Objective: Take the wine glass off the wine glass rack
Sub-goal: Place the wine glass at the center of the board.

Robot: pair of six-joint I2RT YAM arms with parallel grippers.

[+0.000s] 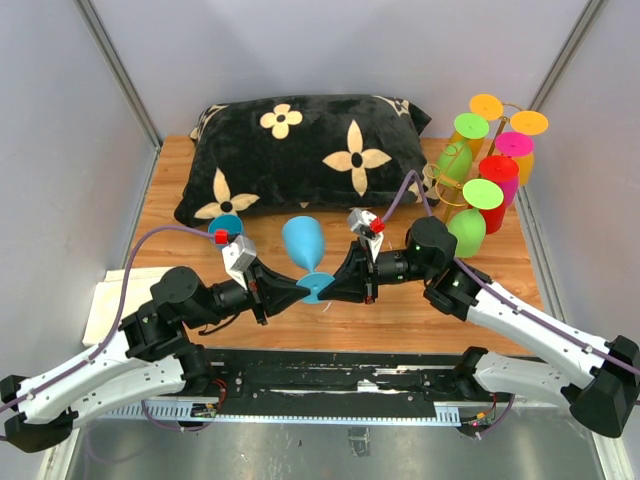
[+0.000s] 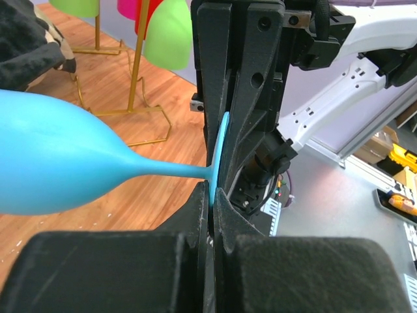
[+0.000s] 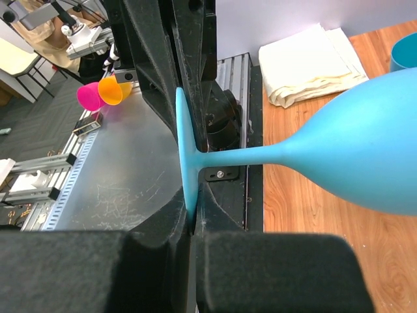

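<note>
A blue wine glass [image 1: 303, 243] is held over the table between both arms, away from the rack. My left gripper [image 1: 300, 290] and right gripper [image 1: 336, 284] face each other, and both are shut on the rim of its round foot [image 1: 317, 289]. In the left wrist view my gripper [image 2: 213, 195] pinches the foot [image 2: 221, 147], with the bowl [image 2: 45, 163] to the left. In the right wrist view my gripper [image 3: 194, 212] pinches the foot [image 3: 185, 150], with the bowl [image 3: 365, 163] to the right. The gold wire rack [image 1: 437, 186] stands at the back right.
Several coloured glasses, such as a green one [image 1: 466, 232], hang upside down on the rack. A black flowered pillow [image 1: 300, 150] lies at the back. A teal cup [image 1: 225, 225] sits by its front left corner. A folded white cloth [image 3: 313, 62] lies at the near left.
</note>
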